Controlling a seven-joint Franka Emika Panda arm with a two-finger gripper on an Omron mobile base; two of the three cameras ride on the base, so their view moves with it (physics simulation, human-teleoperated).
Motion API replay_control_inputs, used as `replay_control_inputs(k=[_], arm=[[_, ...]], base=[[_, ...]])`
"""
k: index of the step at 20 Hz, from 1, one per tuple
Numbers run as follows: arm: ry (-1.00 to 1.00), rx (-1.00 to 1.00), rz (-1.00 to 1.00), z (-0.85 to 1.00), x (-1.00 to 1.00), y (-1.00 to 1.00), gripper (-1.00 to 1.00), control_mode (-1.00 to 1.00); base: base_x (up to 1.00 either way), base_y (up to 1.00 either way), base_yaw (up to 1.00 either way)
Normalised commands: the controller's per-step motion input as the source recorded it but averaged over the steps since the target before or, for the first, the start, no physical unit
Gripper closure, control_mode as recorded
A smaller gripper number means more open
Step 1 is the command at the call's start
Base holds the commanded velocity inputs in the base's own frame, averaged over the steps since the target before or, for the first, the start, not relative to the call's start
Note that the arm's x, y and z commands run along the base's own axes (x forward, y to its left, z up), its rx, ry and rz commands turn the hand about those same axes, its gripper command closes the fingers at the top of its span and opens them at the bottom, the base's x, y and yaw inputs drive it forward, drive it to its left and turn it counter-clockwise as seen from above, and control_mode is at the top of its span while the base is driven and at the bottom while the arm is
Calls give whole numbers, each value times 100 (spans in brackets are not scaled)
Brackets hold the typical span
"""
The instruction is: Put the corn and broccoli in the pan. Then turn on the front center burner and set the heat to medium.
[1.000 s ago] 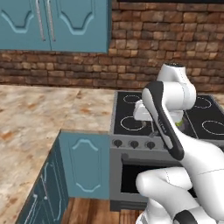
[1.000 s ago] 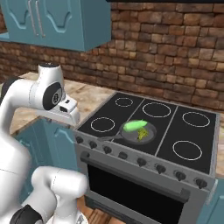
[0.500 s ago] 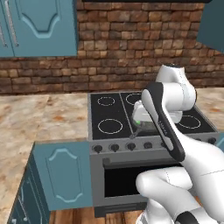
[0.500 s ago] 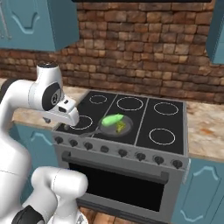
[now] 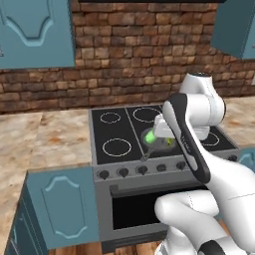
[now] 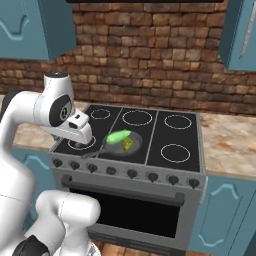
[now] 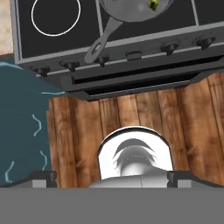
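The dark pan (image 6: 123, 143) sits on the front center burner (image 6: 146, 151) of the black cooktop, its thin handle (image 6: 93, 152) pointing toward the front left. The bright green corn (image 6: 118, 136) lies inside it, with the small yellow-green broccoli (image 6: 129, 145) beside it. From the left base view the corn (image 5: 149, 137) and broccoli (image 5: 169, 143) peek out behind my arm. My gripper (image 6: 80, 131) hovers over the floor in front of the stove, short of the handle. In the hand view the gripper (image 7: 111, 177) is open with nothing between its tips; the pan (image 7: 131, 9) and its handle (image 7: 102, 42) show at the top.
A row of dark knobs (image 6: 132, 173) runs along the stove front, above the oven door (image 6: 125, 210). Teal cabinets (image 6: 222, 210) flank the stove, under stone counters (image 6: 230, 145). White-ringed burners (image 6: 175, 152) lie on the side panels. The floor is wooden planks (image 7: 131, 113).
The whole picture has shifted as the base drove sideways, so the stove now sits centred in front. Corn and broccoli stay in the pan; the arm holds its pose.
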Motion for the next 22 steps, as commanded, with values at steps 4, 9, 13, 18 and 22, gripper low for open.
replay_control_inputs(k=[4,9,13,18,22], arm=[[0,0,0,0,0,0,-100,100],[0,0,0,0,0,0,-100,100],[0,0,0,0,0,0,-100,100],[0,0,0,0,0,0,-100,100],[0,0,0,0,0,0,-100,100]], base=[[32,-29,4],[6,-23,0],[7,-45,0],[36,-8,-2],[46,0,0]])
